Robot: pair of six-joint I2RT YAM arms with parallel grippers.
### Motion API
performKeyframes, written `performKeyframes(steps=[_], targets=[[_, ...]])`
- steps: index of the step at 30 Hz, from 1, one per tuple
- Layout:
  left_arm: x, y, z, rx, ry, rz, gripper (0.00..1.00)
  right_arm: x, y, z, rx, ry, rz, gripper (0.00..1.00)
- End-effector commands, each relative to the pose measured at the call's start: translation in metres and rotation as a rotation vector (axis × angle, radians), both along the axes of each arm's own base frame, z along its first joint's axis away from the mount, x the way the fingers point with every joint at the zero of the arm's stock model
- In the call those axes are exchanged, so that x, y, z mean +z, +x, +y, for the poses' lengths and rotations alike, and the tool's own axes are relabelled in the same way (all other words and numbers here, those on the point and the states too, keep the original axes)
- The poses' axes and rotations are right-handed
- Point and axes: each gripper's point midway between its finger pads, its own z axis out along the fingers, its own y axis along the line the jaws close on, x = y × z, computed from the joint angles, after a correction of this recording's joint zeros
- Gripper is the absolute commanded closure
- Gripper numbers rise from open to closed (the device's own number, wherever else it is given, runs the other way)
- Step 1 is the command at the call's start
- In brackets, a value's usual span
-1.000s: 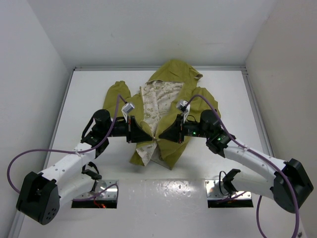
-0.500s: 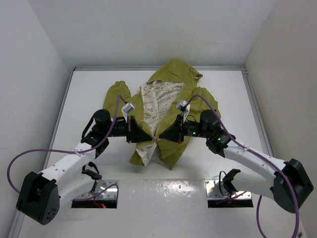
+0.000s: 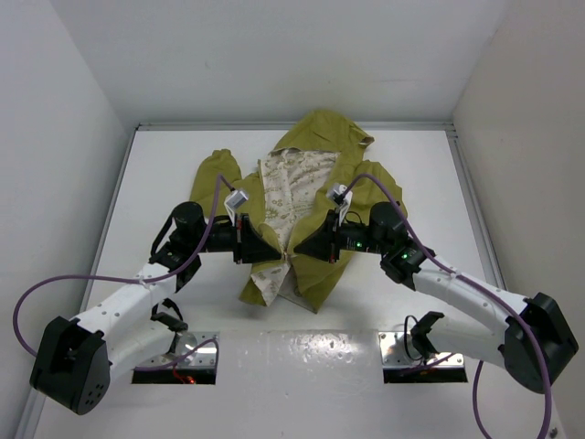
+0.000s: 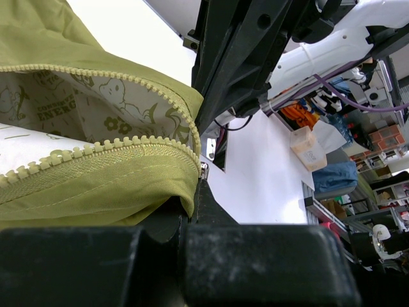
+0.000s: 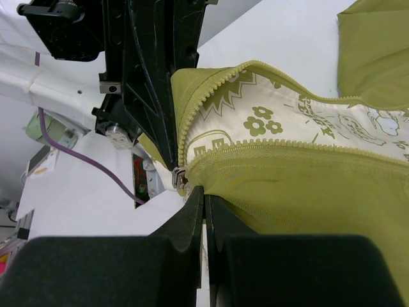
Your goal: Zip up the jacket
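**Overhead view.** You see the jacket [image 3: 322,137] lying open on the white table [image 3: 430,183]. Its hood points toward the far wall and its cream lining is exposed. The left gripper [image 3: 274,252] and right gripper [image 3: 300,249] meet almost tip to tip at the lower front. Note that their black bodies cover both front edges there, so you cannot see the grip itself from above.

**Left wrist view.** The left gripper's jaws are pressed together on the olive front edge, just where the zipper teeth [image 4: 96,148] end. Fabric drapes over one finger and hides the exact contact. A small metal zipper part [image 4: 204,170] sits at the fingertips, but it is too small for you to identify.

**Right wrist view.** The right gripper's jaws are closed to a thin slit, pinching the opposite front edge right beside that metal part. The left gripper takes up the upper left of the view and blocks whatever lies behind it.
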Motion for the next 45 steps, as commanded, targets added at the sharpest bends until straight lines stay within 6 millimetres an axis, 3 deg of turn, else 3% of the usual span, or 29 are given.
performKeyframes(steps=[1, 23, 36, 45], targets=[[0.016, -0.001, -0.003, -0.024, -0.023, -0.070, 1.00, 0.013, 0.002, 0.002, 0.008, 0.031, -0.053, 1.00], [0.019, 0.001, -0.004, -0.024, -0.028, -0.070, 1.00, -0.002, -0.024, 0.008, 0.133, -0.044, -0.151, 1.00], [0.018, 0.022, -0.002, 0.081, 0.054, -0.171, 1.00, -0.016, -0.043, -0.003, 0.277, -0.166, -0.216, 1.00], [0.021, 0.001, -0.016, 0.005, 0.066, -0.235, 1.00, -0.020, -0.044, -0.001, 0.304, -0.173, -0.196, 1.00]])
